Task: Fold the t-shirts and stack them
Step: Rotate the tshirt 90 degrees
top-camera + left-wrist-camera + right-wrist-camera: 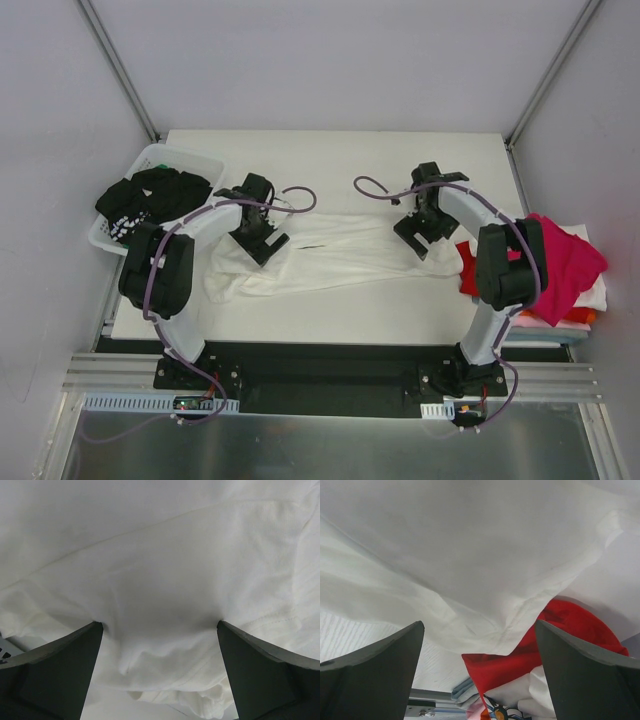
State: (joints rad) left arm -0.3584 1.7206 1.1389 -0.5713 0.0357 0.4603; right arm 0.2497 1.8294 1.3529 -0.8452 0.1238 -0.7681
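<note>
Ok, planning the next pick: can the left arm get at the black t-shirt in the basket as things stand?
Probably yes. The black t-shirt lies on top in the open basket beside the left arm, nothing covering it, and the left gripper stands open.

The white tabletop reaches out behind the left claw and the right claw. Past its far edge stands a plain pale back wall. A left wall rises outside the left claw and a right wall outside the right claw. Grey struts mark the back corners. Nearer than both claws lie an aluminium rail and a shiny metal sheet. The light is soft and even.
</note>
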